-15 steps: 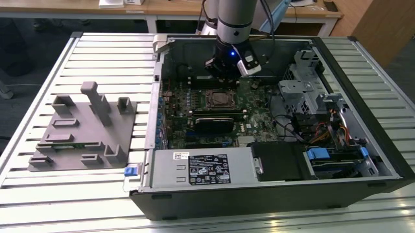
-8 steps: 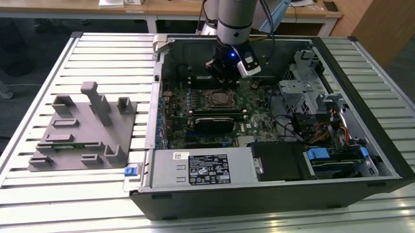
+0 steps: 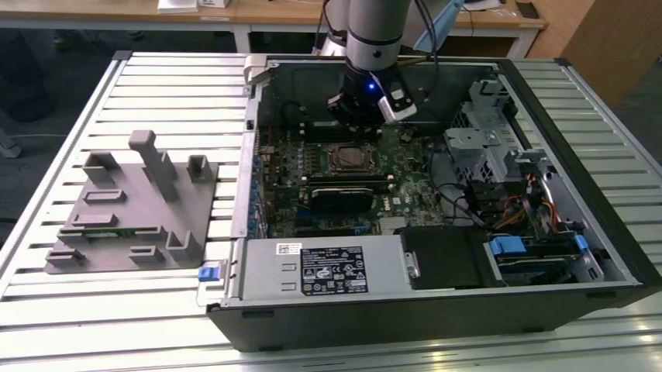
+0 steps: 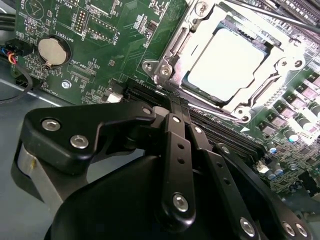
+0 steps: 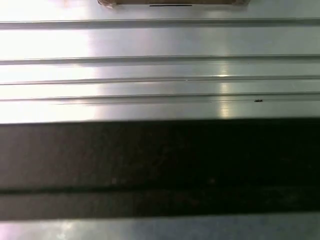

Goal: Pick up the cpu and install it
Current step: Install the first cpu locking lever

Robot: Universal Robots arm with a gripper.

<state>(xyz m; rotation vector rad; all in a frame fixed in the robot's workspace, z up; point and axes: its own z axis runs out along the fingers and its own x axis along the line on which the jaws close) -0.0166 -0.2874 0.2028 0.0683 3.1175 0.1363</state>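
Note:
The cpu [image 4: 227,62], a flat square chip with a pale silvery top, lies inside the metal-rimmed socket frame [image 4: 170,65] on the green motherboard [image 4: 100,35]. In the exterior view the socket [image 3: 349,157] sits mid-board inside the open computer case [image 3: 435,256]. My gripper [image 3: 362,122] hangs just beyond the socket's far side, low over the board. In the second wrist view its black linkage bars run together to the gripper [image 4: 167,107] tip beside the socket's corner, shut with nothing in it.
A grey tray [image 3: 135,201] with upright posts and a thin green memory stick [image 3: 104,225] lies on the slatted aluminium table [image 5: 160,65] at the exterior view's left. Drive cages and cables [image 3: 507,194] crowd the case's right side. A round coin battery [image 4: 52,51] sits on the board.

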